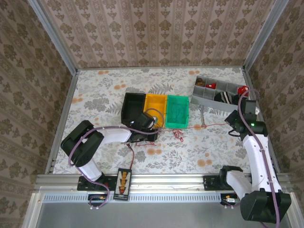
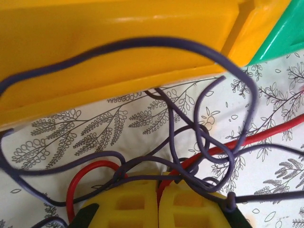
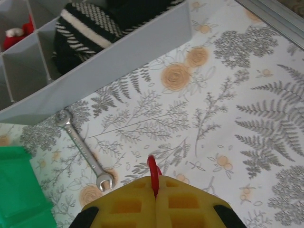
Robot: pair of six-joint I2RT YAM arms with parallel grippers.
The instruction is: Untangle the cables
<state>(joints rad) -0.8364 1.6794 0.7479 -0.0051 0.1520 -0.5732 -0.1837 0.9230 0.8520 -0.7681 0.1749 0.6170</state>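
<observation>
Table surface covered with a grey fern-and-flower print with orange blooms, enclosed by damask-patterned walls. At mid-table, three open plastic bins stand side by side and touching: black bin, yellow bin, green bin. To the right, a grey divided tray lies at a slant; one compartment holds a black-and-white striped fabric item, another a small red object. A steel open-ended wrench lies flat on the cloth just beside the tray's near wall. A black connector board rests on the aluminium rail at the near edge, a single red wire leading from it up the table.
</observation>
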